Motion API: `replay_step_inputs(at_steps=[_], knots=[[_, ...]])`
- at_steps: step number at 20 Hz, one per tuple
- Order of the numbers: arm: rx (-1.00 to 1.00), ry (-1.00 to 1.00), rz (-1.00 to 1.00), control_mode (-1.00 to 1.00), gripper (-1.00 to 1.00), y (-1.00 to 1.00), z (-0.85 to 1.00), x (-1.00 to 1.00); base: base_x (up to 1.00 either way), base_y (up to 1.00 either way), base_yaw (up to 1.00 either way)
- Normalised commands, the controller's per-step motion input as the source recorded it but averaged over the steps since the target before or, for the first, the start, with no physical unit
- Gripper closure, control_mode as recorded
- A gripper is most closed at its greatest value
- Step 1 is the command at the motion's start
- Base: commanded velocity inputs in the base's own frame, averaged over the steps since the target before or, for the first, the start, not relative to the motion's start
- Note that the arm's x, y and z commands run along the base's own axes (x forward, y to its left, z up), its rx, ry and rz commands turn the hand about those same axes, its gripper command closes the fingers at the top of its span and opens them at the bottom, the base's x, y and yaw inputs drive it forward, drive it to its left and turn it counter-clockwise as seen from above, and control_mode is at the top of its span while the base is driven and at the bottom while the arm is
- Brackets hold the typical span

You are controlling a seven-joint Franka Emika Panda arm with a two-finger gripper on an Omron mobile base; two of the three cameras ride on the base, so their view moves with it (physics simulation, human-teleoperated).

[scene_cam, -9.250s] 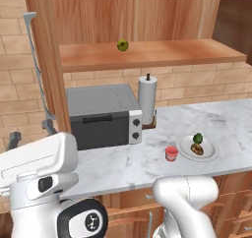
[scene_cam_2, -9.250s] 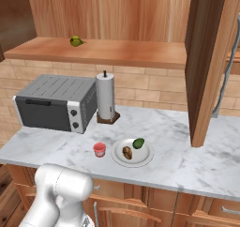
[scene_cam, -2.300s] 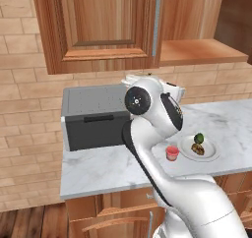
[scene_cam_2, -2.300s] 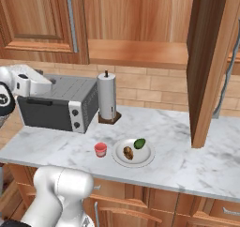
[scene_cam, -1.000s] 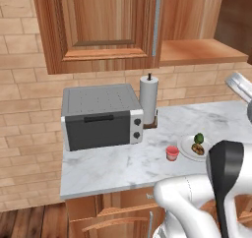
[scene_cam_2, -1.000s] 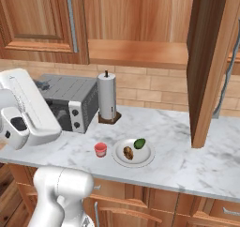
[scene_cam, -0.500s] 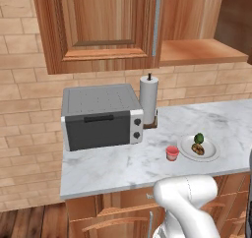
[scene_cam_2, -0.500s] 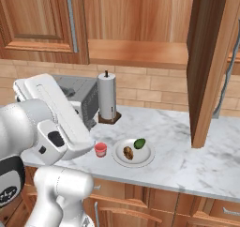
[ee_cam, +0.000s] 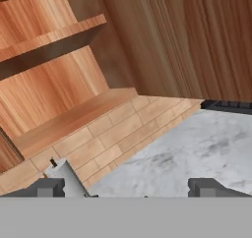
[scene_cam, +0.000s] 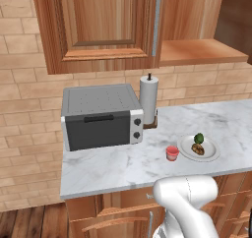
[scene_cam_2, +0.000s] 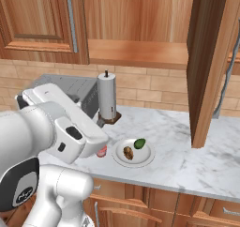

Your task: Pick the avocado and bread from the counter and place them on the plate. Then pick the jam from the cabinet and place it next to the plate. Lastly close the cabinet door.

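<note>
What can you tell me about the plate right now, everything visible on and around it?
The plate is a flat, round, white dish lying level on the marble counter, near its front edge and to the right of the toaster oven. Two things rest on it: the dark green avocado toward the back and the tan-brown bread in front of it. The red jam jar stands on the counter close beside the plate's left rim; whether it touches cannot be told. The paper-towel roll stands behind.

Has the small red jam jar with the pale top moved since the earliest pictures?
No. The small red jam jar stands on the marble counter just beside the round white plate, on its toaster-oven side, as before.
</note>
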Motion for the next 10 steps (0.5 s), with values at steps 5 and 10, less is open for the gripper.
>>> replay_step_inputs(at_steps=[5, 10], knots=[[-0.17, 0.0, 0.04, -1.0, -1.0, 0.09, -0.18, 0.0, 0.0, 0.0, 0.0], [-0.11, -0.16, 0.03, -1.0, -1.0, 0.01, -0.01, -0.19, 0.0, 0.0, 0.0]])
